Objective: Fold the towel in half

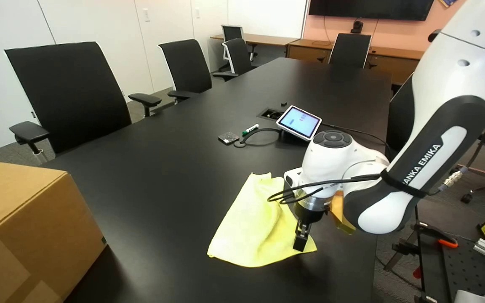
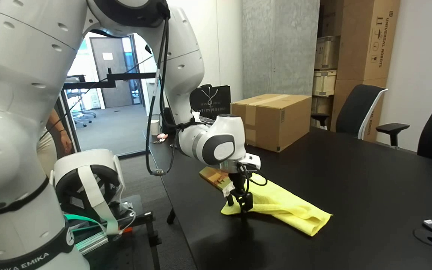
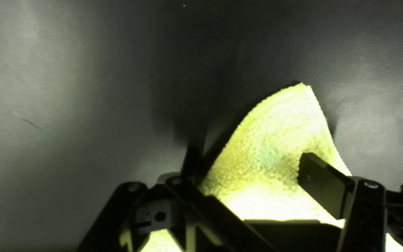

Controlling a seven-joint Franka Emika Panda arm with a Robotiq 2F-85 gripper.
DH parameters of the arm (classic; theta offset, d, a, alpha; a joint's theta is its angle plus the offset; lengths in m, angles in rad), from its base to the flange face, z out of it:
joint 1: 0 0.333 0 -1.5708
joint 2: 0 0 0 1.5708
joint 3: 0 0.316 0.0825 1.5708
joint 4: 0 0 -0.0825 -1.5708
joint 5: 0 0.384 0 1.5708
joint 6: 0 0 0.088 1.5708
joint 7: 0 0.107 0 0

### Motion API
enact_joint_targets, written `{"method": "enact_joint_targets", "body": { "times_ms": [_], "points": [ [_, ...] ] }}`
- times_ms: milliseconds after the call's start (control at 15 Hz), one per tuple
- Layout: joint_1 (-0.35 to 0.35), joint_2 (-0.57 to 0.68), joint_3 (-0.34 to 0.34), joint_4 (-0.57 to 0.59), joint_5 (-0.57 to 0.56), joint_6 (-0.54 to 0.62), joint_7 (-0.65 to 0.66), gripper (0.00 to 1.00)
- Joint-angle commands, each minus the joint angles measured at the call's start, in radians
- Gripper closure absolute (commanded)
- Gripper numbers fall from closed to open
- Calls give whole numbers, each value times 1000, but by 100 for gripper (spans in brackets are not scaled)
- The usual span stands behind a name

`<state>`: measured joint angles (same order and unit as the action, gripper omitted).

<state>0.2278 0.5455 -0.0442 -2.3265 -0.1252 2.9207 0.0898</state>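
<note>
My black two-fingered pincer (image 3: 251, 162) is gaping, in the wrist view, over a corner of the yellow cloth towel (image 1: 246, 227) I'm seeing rumpled on the long black desk (image 1: 158, 202); only an exterior view is showing the white-framed tablet (image 1: 299, 122).

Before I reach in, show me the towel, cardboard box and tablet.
Towel (image 1: 247, 226), in an exterior view: middle of the cloth.
Cardboard box (image 2: 268, 125), in an exterior view: a side face.
Tablet (image 1: 299, 122), in an exterior view: its lit screen.

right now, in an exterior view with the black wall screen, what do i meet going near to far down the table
In an exterior view: yellow towel, white-framed tablet, far-end chair, black wall screen.
</note>
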Motion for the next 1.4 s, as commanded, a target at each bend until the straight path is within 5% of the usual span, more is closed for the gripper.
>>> {"method": "enact_joint_targets", "body": {
  "times_ms": [0,267,467,1000,1333],
  "points": [
    [45,-10,-35,-7,-20,14,33,57],
    [75,-56,-55,-19,-35,-44,35,86],
    [103,-93,-63,-16,-75,-124,37,94],
    [93,-137,-23,70,-198,-295,24,89],
    [78,-79,10,180,-232,-258,-3,91]
  ]
}}
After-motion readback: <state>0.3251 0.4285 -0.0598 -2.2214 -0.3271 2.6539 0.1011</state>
